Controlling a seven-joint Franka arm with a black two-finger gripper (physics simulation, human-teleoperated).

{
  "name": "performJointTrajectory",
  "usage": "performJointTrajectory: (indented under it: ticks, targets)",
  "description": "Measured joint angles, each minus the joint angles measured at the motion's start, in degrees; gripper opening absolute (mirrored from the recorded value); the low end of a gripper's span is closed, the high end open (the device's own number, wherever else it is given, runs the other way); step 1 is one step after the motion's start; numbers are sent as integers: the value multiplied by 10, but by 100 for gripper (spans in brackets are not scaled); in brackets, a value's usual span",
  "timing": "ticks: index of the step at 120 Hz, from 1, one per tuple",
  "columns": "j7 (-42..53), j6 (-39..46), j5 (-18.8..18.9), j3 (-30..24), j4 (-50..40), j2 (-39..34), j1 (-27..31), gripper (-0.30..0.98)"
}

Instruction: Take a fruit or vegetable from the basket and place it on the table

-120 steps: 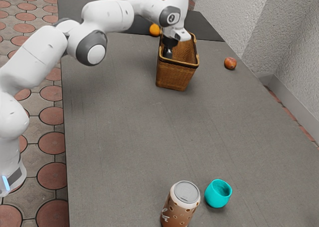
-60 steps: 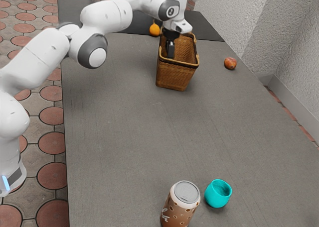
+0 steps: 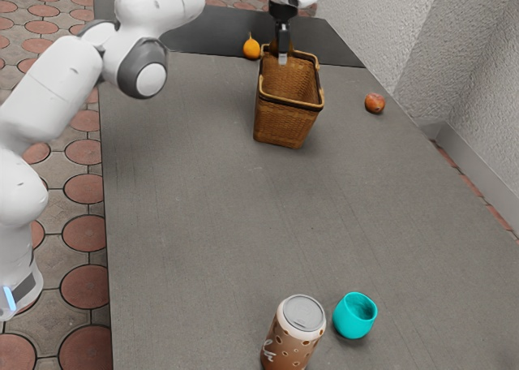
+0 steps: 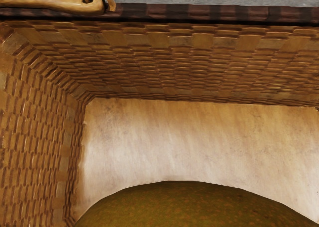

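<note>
Over the far end of the wicker basket (image 3: pixel 284 120), my gripper (image 3: pixel 282 57) points downward, its fingertips near rim height. It is shut on a rounded olive-green fruit or vegetable, mostly hidden behind the fingers in the exterior view. In the wrist view this speckled green fruit (image 4: pixel 194 207) looms large at the lower edge, with the basket's pale floor (image 4: pixel 199 137) and woven walls beyond it. The grey table (image 3: pixel 203 200) carries the basket.
An orange fruit (image 3: pixel 251 48) lies just beyond the basket, and a reddish one (image 3: pixel 375 103) sits toward the exterior view's right. A brown patterned cup with a lid (image 3: pixel 293 337) and a turquoise cup (image 3: pixel 354 316) stand at the near end.
My hand has risen from inside the basket to about its rim, shifting slightly toward the basket's far end. The basket and the things on the table have stayed put.
</note>
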Motion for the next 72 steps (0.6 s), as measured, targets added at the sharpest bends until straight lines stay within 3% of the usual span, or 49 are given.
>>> performJointTrajectory:
  ticks: [27, 59, 72]
  targets:
    - [1, -26, 0, 4, 13, -58, -9, 10]
    - [-1, -22, -12, 5, -25, -99, -166, 9]
    - [-2, -9, -14, 5, -54, -102, -205, 8]
